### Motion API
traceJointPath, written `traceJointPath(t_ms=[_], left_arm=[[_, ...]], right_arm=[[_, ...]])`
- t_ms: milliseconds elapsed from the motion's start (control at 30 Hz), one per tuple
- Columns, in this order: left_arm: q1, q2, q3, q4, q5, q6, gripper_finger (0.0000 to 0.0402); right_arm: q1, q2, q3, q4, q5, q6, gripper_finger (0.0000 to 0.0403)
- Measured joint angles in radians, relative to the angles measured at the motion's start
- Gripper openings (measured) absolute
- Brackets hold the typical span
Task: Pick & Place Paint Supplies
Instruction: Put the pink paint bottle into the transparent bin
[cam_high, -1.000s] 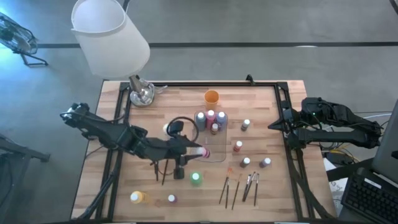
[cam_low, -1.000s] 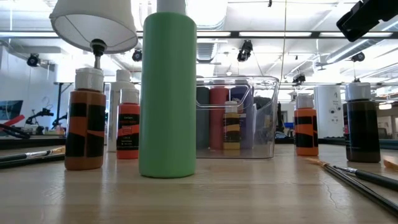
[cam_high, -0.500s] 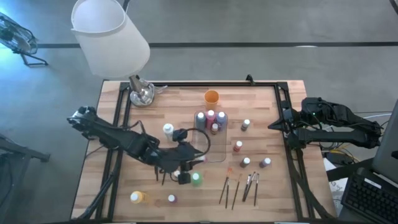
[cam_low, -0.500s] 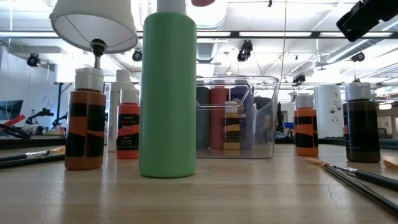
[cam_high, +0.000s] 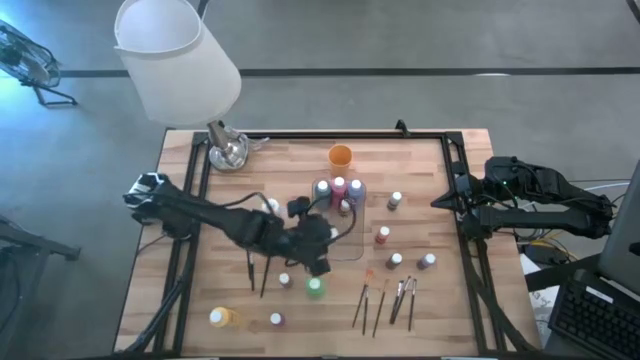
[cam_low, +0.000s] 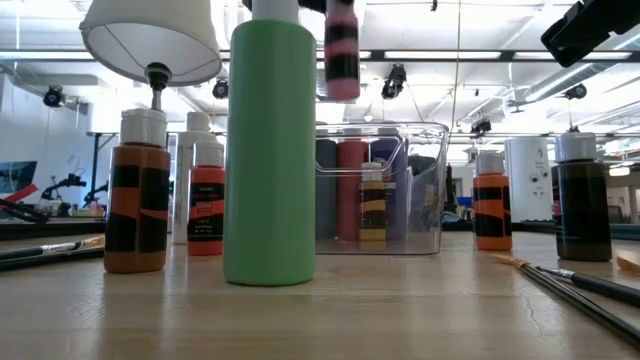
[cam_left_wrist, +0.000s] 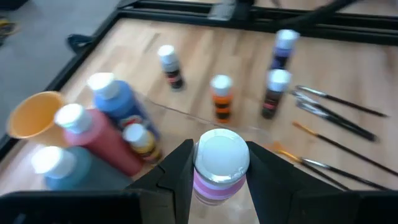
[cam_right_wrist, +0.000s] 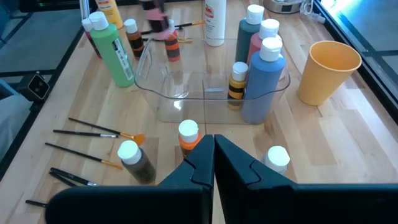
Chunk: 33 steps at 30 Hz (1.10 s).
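At the left of the wooden worktop (cam_high: 420, 160) a white-capped yellow paint bottle (cam_high: 219, 317) and a small purple paint bottle (cam_high: 276, 320) stand near the front edge, with two thin dark paintbrushes (cam_high: 258, 277) lying behind them and a tall green paint bottle (cam_high: 315, 288) a little to their right; none of these has been put away. Above that green bottle and the near-left corner of the clear rectangular plastic tray (cam_right_wrist: 205, 93), the left gripper (cam_left_wrist: 219, 163) holds a pink-banded paint bottle with a white cap (cam_left_wrist: 218, 167) upright in the air, its jaws closed on the bottle's shoulders; in the low view the bottle hangs well above the tray's rim. The tray already holds a blue, a red, a grey-green and a small yellow-banded bottle (cam_right_wrist: 237, 84) at its far end, so I judge the job under halfway done. To the right, the small orange bottle (cam_high: 383, 236), a white-capped dark bottle (cam_high: 395, 201), two more small bottles (cam_high: 396, 261) and the dark-handled paintbrushes, some with orange bristles, lie loose on the worktop. The small orange cup (cam_high: 340, 156) stands beyond the tray. The right gripper (cam_right_wrist: 214, 152) waits at the right edge, jaws pressed together and empty
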Motion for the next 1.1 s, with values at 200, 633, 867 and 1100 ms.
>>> traceJointPath(t_ms=[200, 633, 867, 1100], left_arm=[[0.053, 0.018, -0.001, 0.0, -0.034, -0.021, 0.0131], [0.139, 0.069, -0.134, 0.102, -0.086, -0.201, 0.0129], [0.188, 0.068, -0.223, 0.187, -0.079, -0.258, 0.0128], [0.193, 0.067, -0.269, 0.278, -0.062, -0.263, 0.0128]], right_arm=[[0.0, 0.0, 0.0, 0.0, 0.0, 0.0, 0.0008], [0.0, 0.0, 0.0, 0.0, 0.0, 0.0, 0.0008], [0.0, 0.0, 0.0, 0.0, 0.0, 0.0, 0.0008], [0.0, 0.0, 0.0, 0.0, 0.0, 0.0, 0.0008]])
